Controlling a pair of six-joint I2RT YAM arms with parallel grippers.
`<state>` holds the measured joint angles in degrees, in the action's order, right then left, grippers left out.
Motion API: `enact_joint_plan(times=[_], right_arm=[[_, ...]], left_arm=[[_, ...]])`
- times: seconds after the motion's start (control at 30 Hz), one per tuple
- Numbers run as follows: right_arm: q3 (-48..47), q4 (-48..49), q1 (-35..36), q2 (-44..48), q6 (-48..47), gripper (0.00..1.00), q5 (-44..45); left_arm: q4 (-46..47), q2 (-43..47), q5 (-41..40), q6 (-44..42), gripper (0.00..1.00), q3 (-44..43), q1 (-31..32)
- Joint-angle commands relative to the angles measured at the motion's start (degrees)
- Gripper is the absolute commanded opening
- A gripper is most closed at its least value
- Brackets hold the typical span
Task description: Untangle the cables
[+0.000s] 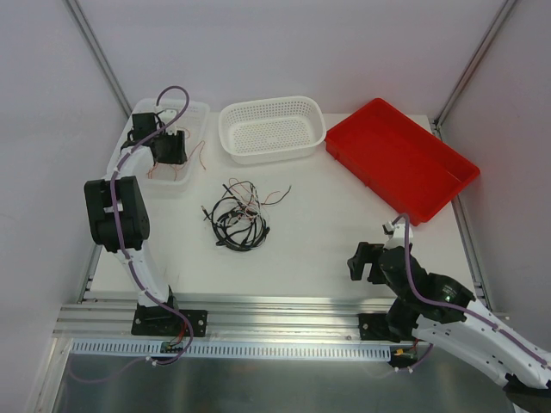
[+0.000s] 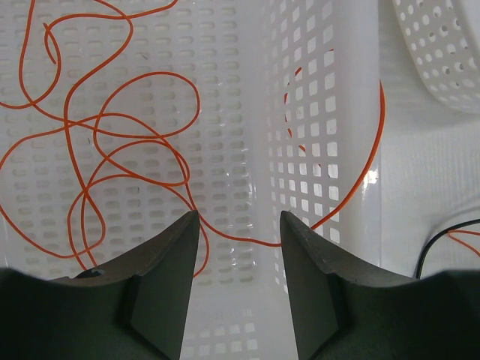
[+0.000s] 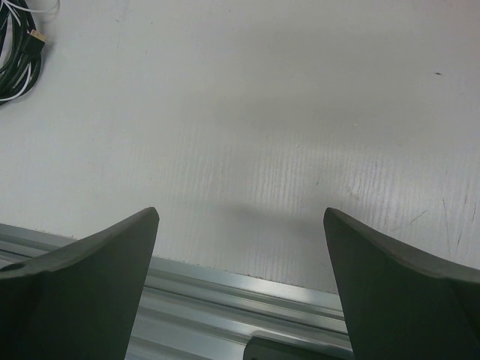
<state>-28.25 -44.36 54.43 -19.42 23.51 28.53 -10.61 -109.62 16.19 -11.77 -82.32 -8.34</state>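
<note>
Just left of the white perforated basket [image 1: 271, 129], find the left gripper [image 1: 168, 148] poised over a clear slotted bin [image 1: 196, 110], pointing down into it. From the left wrist, see its dark fingers [image 2: 169, 277] standing partly apart, with a plain gap between the tips and nothing clamped there. Below those tips, trace a red-orange wire [image 2: 382, 120] looping many times over the bin floor, crossing under the gap, then showing again beyond the bin wall [image 2: 300, 150], arcing along its outer side, the side facing the basket [image 2: 442, 52]. Cannot tell whether either finger touches that wire. Toward the basket from the bin, at the right edge of the same view, catch a thin black cord [image 2: 442, 234] beside another bit of red-orange. In front of the basket, on its near side and a little apart from it, find the main tangle of cables [image 1: 239, 217] lying on the white table [image 1: 327, 249]: thicker black cords coiled together, thin white and red-orange wires threaded through and straying out at the edges. Right of the basket, just beside it, note a red tray [image 1: 400, 159] set at an angle. Well to the near right of the basket, close to the aluminium rail [image 1: 284, 314] at the table edge, find the right gripper [image 1: 366, 258], fingers [image 3: 97, 285] spread wide over bare table, gripping nothing. At the top left corner of the right wrist view, glimpse the edge of the cables [image 3: 19, 45]: black cords, a white wire, a small gold-tipped plug.
</note>
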Motion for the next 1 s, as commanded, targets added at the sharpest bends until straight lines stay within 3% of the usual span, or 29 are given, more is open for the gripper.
enact_joint_plan(times=[0.0,0.57,0.97], right_arm=[[0.21,0.94,0.23,-0.53,0.14,0.97,1.17],[0.39,0.33,0.23,0.96,0.66,0.97,1.44],[0.39,1.12,0.23,0.17,0.22,0.97,1.17]], left_arm=[[2.61,2.57,-0.28,0.69,0.48,1.64,-1.33],[5.25,9.16,4.99,-1.5,0.5,6.38,-2.3],[5.16,6.53,7.8,-1.24,0.47,7.35,-2.3]])
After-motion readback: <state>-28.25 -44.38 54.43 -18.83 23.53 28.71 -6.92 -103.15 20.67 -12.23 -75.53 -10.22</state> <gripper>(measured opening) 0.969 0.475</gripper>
